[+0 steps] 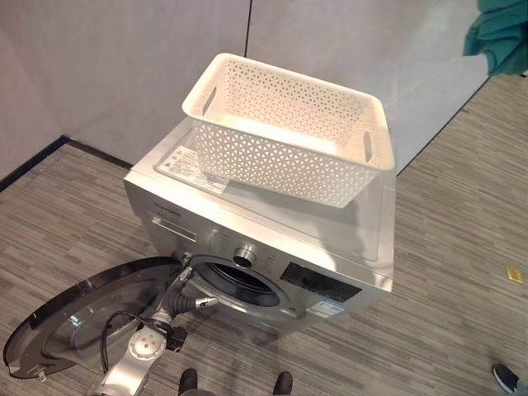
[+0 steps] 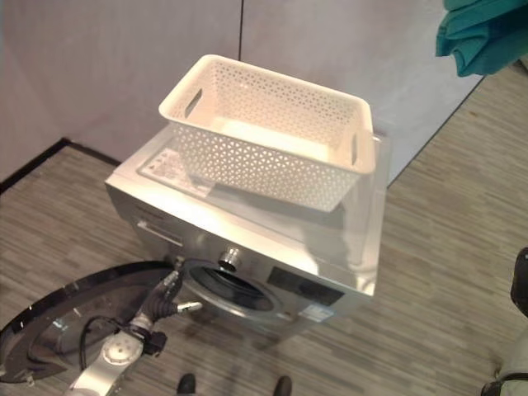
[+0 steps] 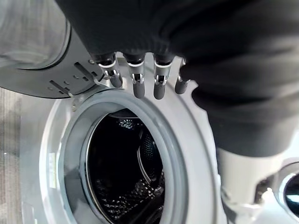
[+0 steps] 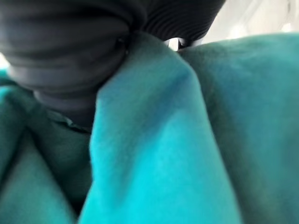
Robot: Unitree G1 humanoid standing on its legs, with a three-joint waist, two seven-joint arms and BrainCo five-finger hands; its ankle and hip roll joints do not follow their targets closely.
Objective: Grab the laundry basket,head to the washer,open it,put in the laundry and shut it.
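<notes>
- Left eye view: silver washer sits on the striped wood-look floor against a pale wall. White perforated laundry basket rests on the washer's top, toward the back; it looks empty from what I see of its inside.
- Washer door is swung wide open to my left, standing upright on its side hinge. Round drum opening is uncovered, with the control knob just above it.
- My left hand is at the left rim of the opening, beside the door hinge. In the left wrist view the fingers hang straight and relaxed, holding nothing, just over the grey door seal; the dark drum shows beyond.
- Teal laundry hangs high at my right, in the upper right corner of the right eye view, well apart from the washer and not yet in the drum.
- Right wrist view: teal cloth bunched right against the dark ribbed cover of my right hand. Fingers are buried in the folds, so I cannot tell how they are set.
- A shoe shows on the floor at the lower right.
</notes>
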